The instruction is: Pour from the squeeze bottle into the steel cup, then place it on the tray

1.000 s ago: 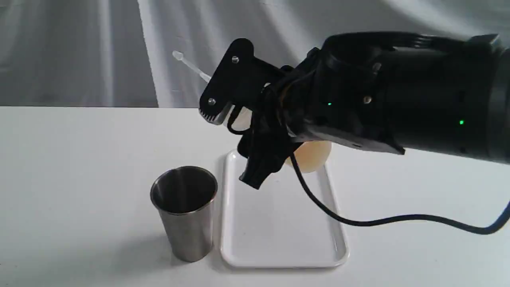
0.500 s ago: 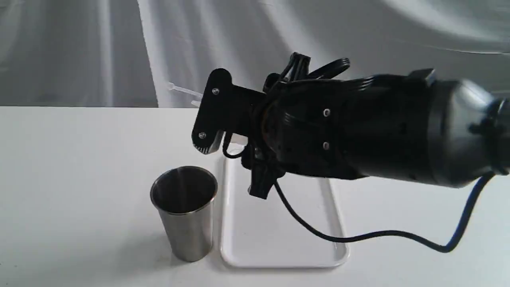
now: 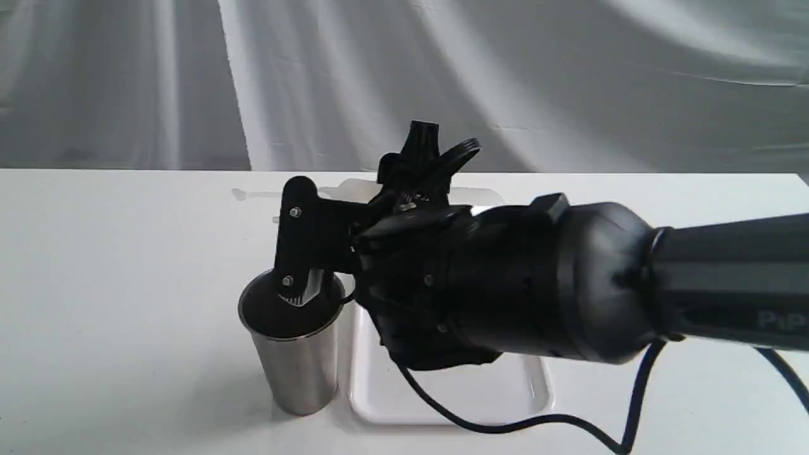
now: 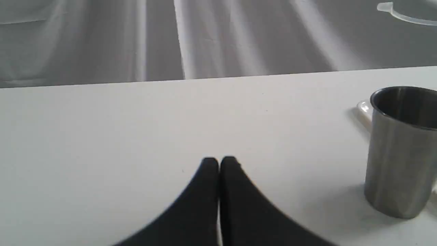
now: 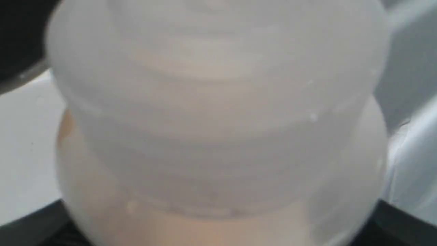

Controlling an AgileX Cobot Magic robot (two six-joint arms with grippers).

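Note:
The steel cup (image 3: 294,354) stands upright on the white table, just left of the white tray (image 3: 442,395). My right gripper (image 3: 302,278) hangs above and to the right of the cup's mouth, shut on the squeeze bottle (image 3: 357,188), which is tipped on its side and mostly hidden behind the arm. Its cap strap (image 3: 249,194) sticks out to the left, blurred. In the right wrist view the translucent bottle (image 5: 218,130) fills the picture, with amber liquid low in it. My left gripper (image 4: 218,161) is shut on nothing, low over the table, with the cup (image 4: 399,153) off to one side.
A black cable (image 3: 543,420) from the right arm trails over the tray's front edge. The arm's bulky body (image 3: 518,284) covers most of the tray. A grey curtain hangs behind the table.
The right arm has swung down and to the left, bringing the gripper and bottle closer to the cup's mouth. The cup and tray have stayed put.

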